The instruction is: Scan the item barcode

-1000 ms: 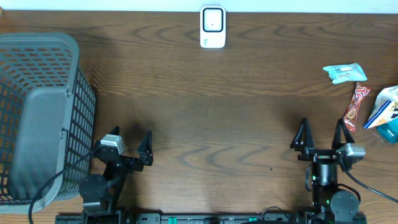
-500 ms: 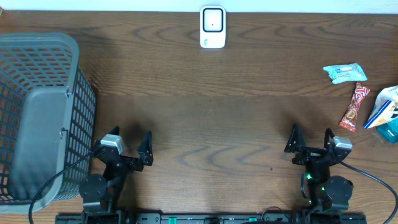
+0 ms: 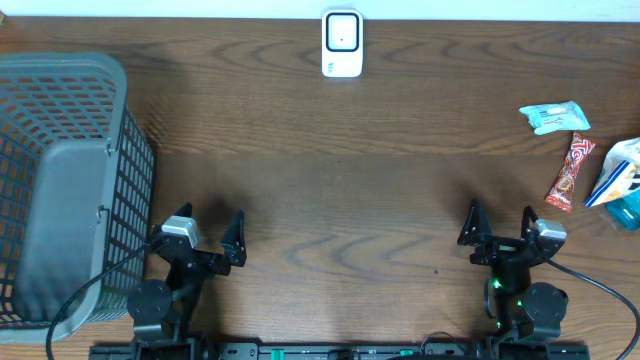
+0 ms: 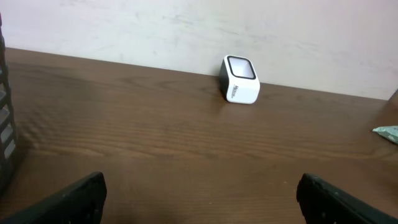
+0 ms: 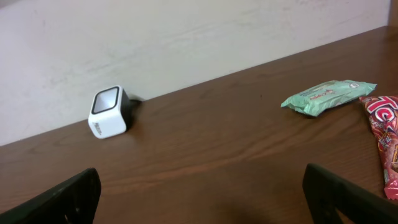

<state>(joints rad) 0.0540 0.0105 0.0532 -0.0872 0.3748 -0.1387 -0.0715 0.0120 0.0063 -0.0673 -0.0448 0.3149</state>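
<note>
A white barcode scanner (image 3: 342, 43) stands at the table's far edge, centre; it also shows as the scanner (image 4: 239, 79) and the scanner (image 5: 109, 112) in both wrist views. The items lie at the far right: a teal packet (image 3: 553, 117), a red candy bar (image 3: 570, 172) and a blue-and-white pack (image 3: 618, 180). The teal packet (image 5: 326, 96) and red bar (image 5: 385, 137) appear in the right wrist view. My left gripper (image 3: 210, 225) (image 4: 200, 199) and right gripper (image 3: 500, 222) (image 5: 202, 196) sit near the front edge, both open and holding nothing.
A tall grey mesh basket (image 3: 135, 190) fills the left side of the table, right beside my left arm; its wall (image 4: 5, 130) edges the left wrist view. A pale wall rises behind the scanner.
My right gripper shifted a little left and toward the front edge, away from the red bar, then stayed still. The left arm and all objects have not moved.
</note>
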